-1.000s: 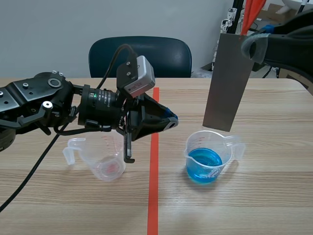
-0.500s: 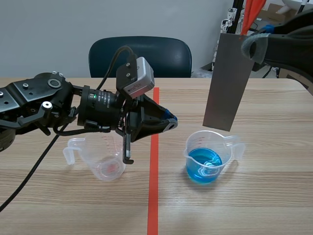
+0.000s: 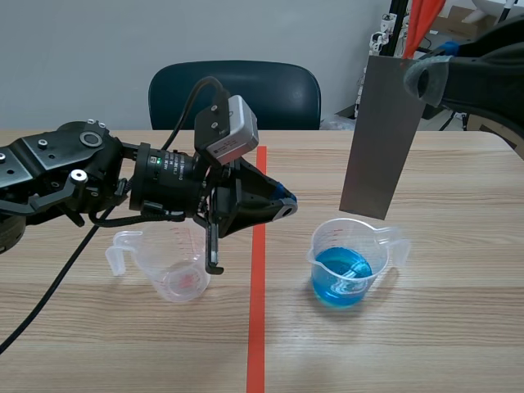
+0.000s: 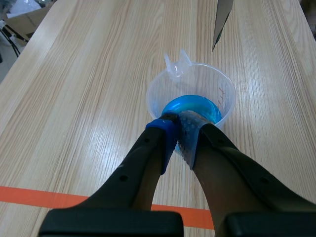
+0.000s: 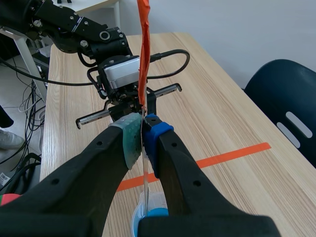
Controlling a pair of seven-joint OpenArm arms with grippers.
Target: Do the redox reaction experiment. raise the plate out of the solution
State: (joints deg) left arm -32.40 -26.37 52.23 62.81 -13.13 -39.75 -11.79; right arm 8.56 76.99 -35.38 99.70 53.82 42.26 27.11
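The blue solution [image 3: 341, 274] in the measuring cup [image 3: 396, 242], beneath the plate [image 3: 381, 135], looks different: its surface is smooth a second ago and now carries pale ripples and broken glints near the middle. The camera [image 3: 232, 124] on the left arm's wrist sits in practically the same place as at first.

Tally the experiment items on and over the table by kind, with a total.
Clear measuring cups: 2, the cup of blue solution and the nearly empty cup.
Metal plates: 1, the metal plate, held by the right gripper above the blue cup.
Total: 3.
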